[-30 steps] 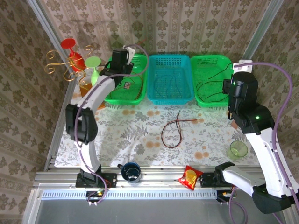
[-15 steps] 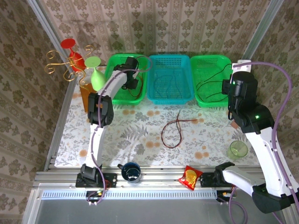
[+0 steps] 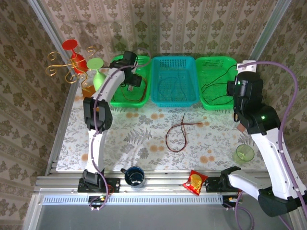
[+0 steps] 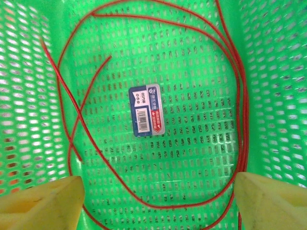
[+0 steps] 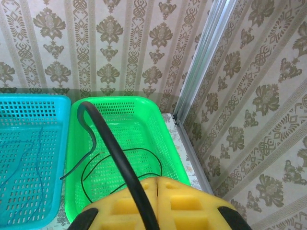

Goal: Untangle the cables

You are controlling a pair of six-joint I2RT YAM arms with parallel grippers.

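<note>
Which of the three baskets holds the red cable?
The left green basket; the blue one holds a dark cable, the right green one a black cable.

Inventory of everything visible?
plastic mesh baskets: 3, green, turquoise, green, back row
red cable: 1, red, left basket
dark cable: 1, dark, turquoise basket
black cable: 1, black, right basket
crossed cables: 2, red, dark, mid-table
navy mug: 1, navy, near edge
snack packet: 1, red, near edge
clear cup: 1, green, right
goblets: 2, red, green, by gold wire stand
left fingers: 2, yellow, open over left basket
right fingers: 2, yellow, shut on black cable
</note>
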